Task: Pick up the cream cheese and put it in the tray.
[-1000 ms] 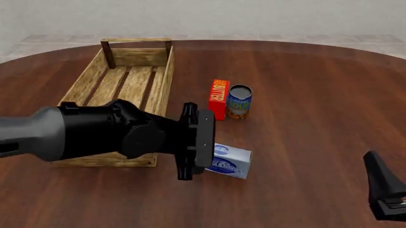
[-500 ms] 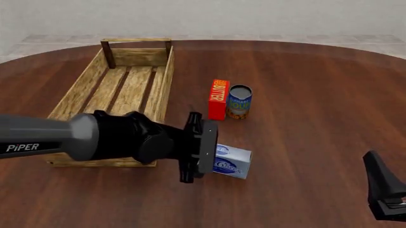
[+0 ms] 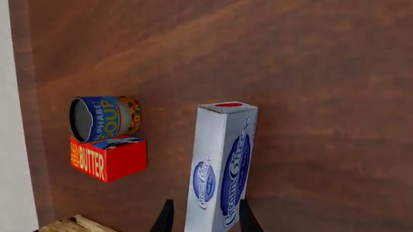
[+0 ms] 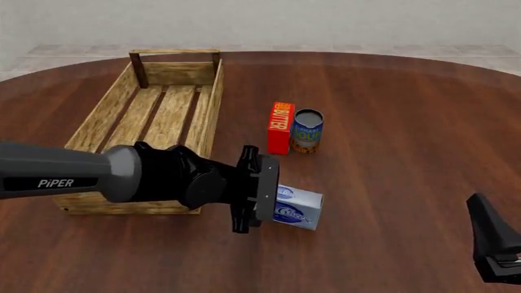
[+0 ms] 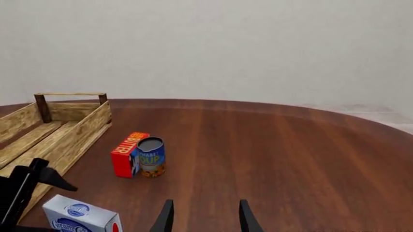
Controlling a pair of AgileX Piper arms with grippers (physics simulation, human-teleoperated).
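Left pincer [image 3: 204,220]: two dark fingertips stand either side of the near end of the cream cheese [image 3: 219,169]; the gap is still open. Actual pressure on the faces cannot be confirmed from the left wrist view.
Left pincer, front view: wrist plate sits hard against the box's left end [image 4: 262,192]; fingers hidden behind it.
Cream cheese position: rests on the surface [image 4: 391,122], just right of the tray's near right corner, outside it.
Long axis: runs straight away from the left pincer, in line with the fingers, red-marked far end pointing out.
Tray [image 4: 207,110]: lies left of and beyond the box, close by.
Bystanders: butter box [image 4: 281,127] and soup can [image 4: 308,130] stand touching, farther out, apart from the cream cheese.
Right pincer [image 5: 204,217]: fingers parted, nothing between them; well off to the right.
Nearer arm: left, judged as the working arm.
Judgement: grasp not yet closing; lift not begun.
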